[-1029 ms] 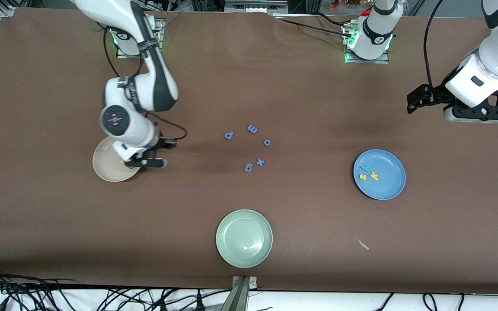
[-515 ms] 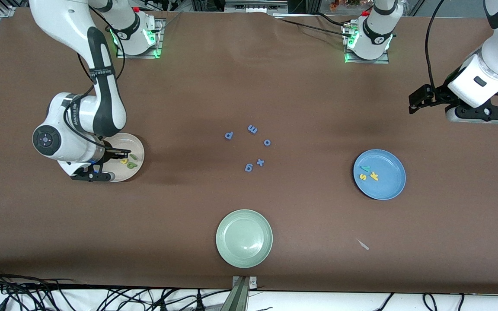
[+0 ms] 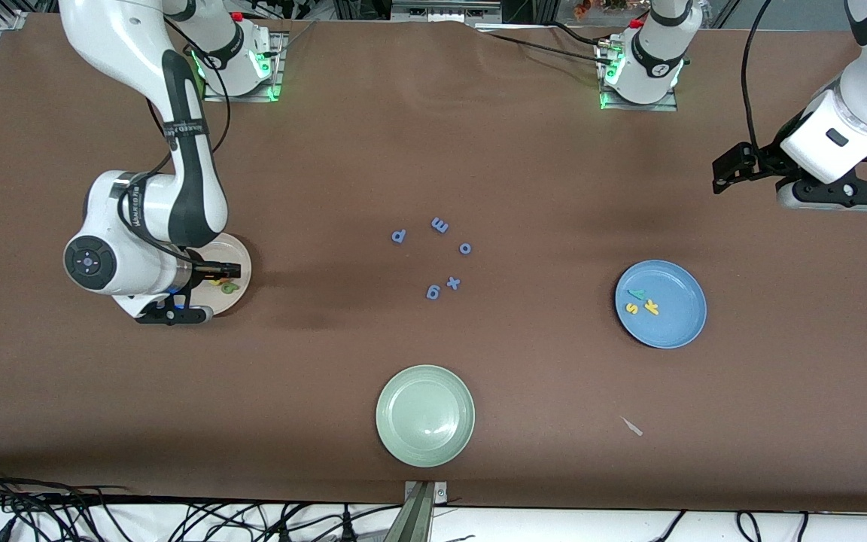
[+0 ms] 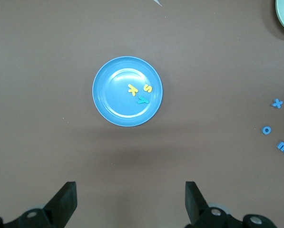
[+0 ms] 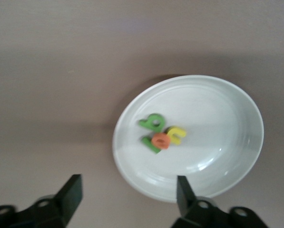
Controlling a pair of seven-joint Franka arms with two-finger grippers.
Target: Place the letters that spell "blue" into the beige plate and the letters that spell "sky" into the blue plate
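Note:
The beige plate (image 5: 227, 95) holds the green b (image 5: 152, 123), yellow u (image 5: 176, 135), orange e (image 5: 160, 141) and green l (image 5: 150, 144), bunched together. My right gripper (image 5: 128, 187) hangs open over that plate's rim with nothing between its fingers. In the front view the right arm covers most of the beige plate (image 3: 243, 263), and the right gripper (image 3: 217, 269) shows over it. The blue plate (image 3: 674, 324) holds the yellow s (image 3: 631, 308), yellow k (image 3: 652, 306) and teal y (image 3: 636, 293). My left gripper (image 3: 731, 169) waits open, high above the table at the left arm's end.
Several periwinkle letters (image 3: 439, 225) lie loose mid-table between the two plates. A pale green plate (image 3: 424, 415) sits nearer the front camera than they do. A small pale scrap (image 3: 633, 427) lies nearer the camera than the blue plate.
My right arm swung across the beige plate toward its own end of the table. Its gripper opened, and the orange e now lies among the letters in the plate. The left arm barely moved.

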